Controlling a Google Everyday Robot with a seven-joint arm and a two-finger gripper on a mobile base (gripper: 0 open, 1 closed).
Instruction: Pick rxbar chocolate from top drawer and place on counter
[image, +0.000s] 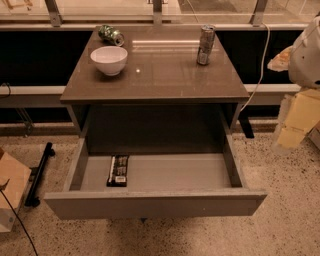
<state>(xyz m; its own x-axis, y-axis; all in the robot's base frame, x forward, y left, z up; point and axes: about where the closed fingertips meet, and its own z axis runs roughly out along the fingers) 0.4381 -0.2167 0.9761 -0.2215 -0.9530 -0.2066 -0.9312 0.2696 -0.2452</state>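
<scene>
The rxbar chocolate (118, 170) lies flat in the left part of the open top drawer (155, 202), its white label end toward the drawer front. The drawer is pulled far out from under the counter (160, 75), a glossy grey-brown top. My gripper (297, 120) hangs at the right edge of the view, pale yellow, below the white arm housing (306, 52). It is well right of the drawer and above the floor, far from the bar, with nothing seen in it.
On the counter stand a white bowl (109, 60) at the left, a crushed green can (111, 35) lying behind it, and an upright silver can (205, 45) at the back right. A cardboard box (11, 192) and a black bar (40, 172) lie on the floor at the left.
</scene>
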